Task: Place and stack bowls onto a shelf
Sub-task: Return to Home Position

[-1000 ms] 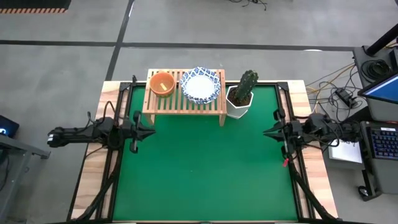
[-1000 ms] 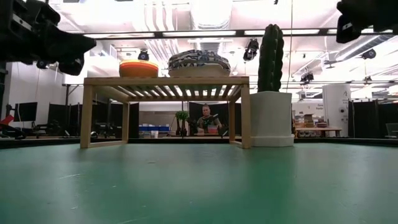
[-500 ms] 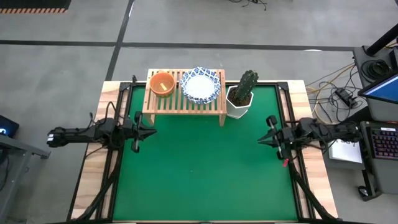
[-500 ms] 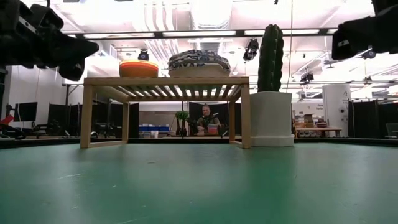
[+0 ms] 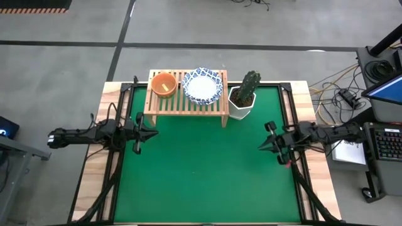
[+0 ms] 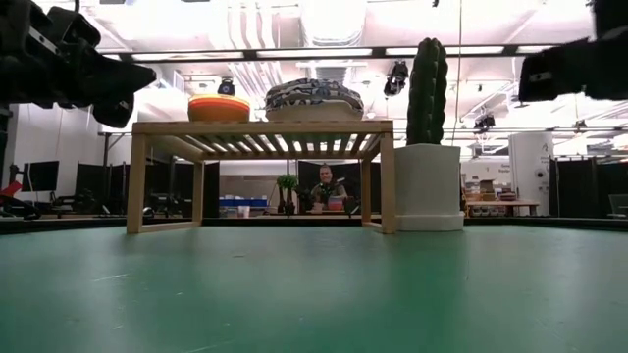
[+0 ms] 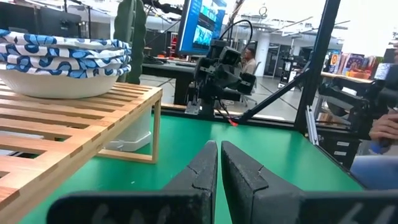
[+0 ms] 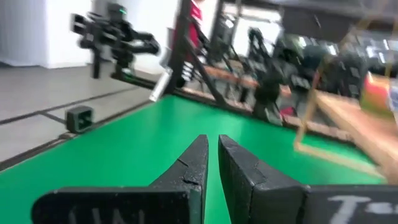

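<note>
The light wooden shelf (image 5: 187,102) stands at the table's far edge on its short legs. On its slatted top sit a small orange bowl (image 5: 164,84) at the left and a stack of white bowls with blue patterned rims (image 5: 203,86) at the right; the stack also shows in the left wrist view (image 7: 59,59). My left gripper (image 5: 155,132) is shut and empty, above the table's left side, just nearer than the shelf. My right gripper (image 5: 261,148) is shut and empty, above the table's right side, pointing left.
A white angular pot with a green cactus (image 5: 242,99) stands right of the shelf at the far edge. The green mat (image 5: 201,182) lies open between the arms and toward the near edge. A person (image 6: 325,186) sits far behind the table.
My right gripper has gone toward the table's near edge and a little left, turning slightly, and has come lower in the low view. The bowls and the shelf stand as before.
</note>
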